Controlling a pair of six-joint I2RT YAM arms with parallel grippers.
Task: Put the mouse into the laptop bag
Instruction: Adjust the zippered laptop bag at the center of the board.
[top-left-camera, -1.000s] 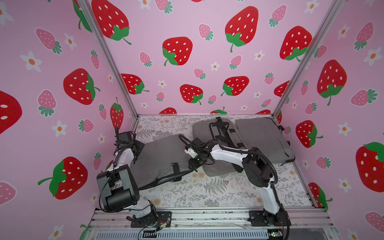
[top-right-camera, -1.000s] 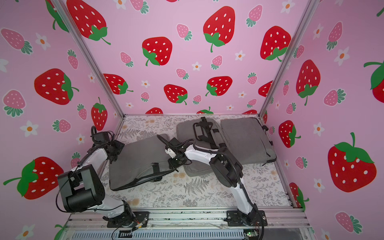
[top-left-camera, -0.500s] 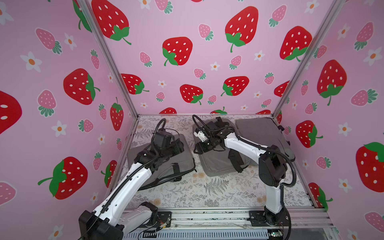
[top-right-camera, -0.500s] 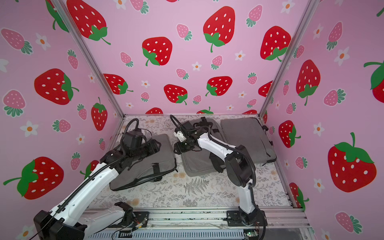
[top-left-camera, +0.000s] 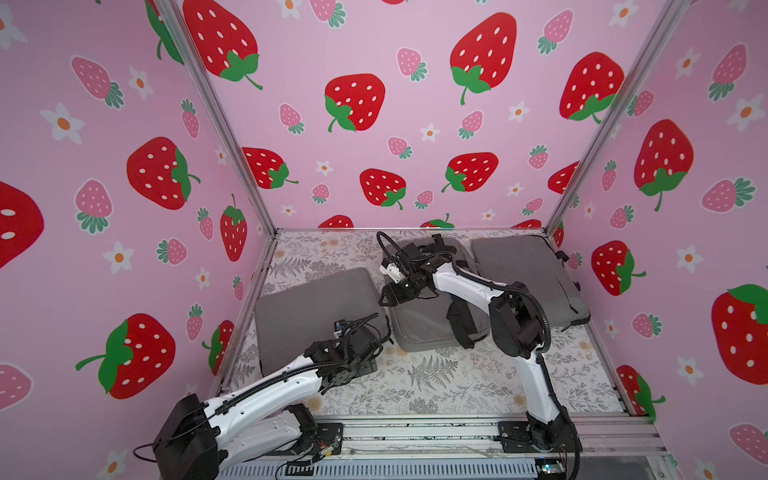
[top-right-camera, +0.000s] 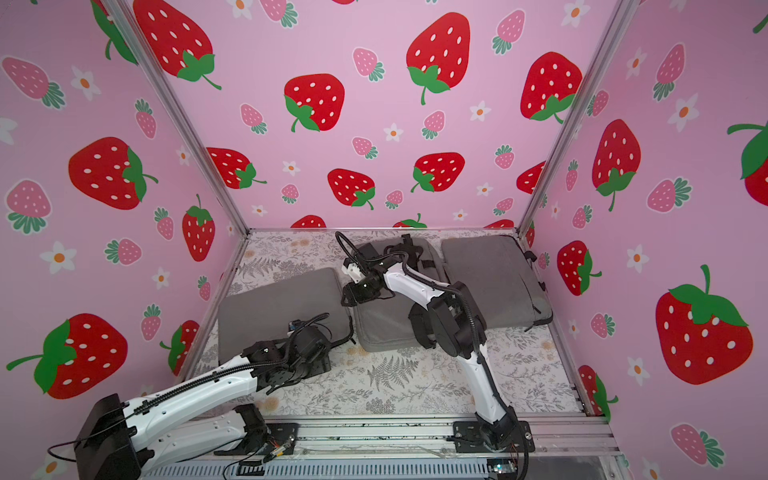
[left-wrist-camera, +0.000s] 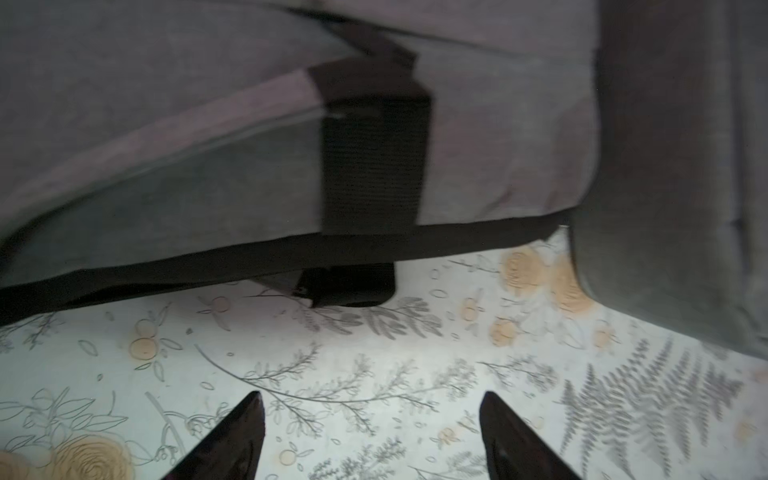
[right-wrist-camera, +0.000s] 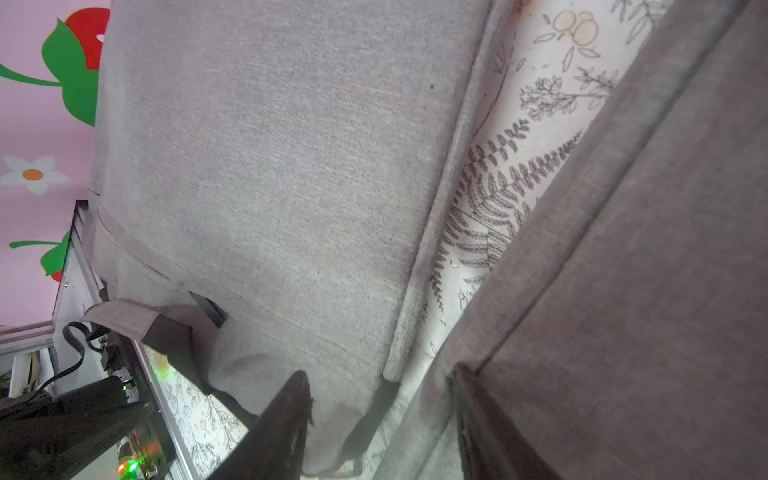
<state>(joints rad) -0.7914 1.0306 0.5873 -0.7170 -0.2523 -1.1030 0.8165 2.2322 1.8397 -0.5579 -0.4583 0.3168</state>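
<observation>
Hovering toward tabletop's (top-left-camera: 457, 386) left-front corner, left gripper (left-wrist-camera: 370, 399) spread, empty, facing left bag (top-left-camera: 307, 307) strap (left-wrist-camera: 374, 166). Right gripper (right-wrist-camera: 380, 374) spread, empty, over gap beside middle bag (top-left-camera: 428, 324). Mouse nowhere visible. Risk: fingers snag strap, drag bag.

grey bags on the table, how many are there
3: the left bag near the left wall, the middle bag with black straps, and the right bag in the far right corner. A hidden fourth seems unlikely.
</observation>
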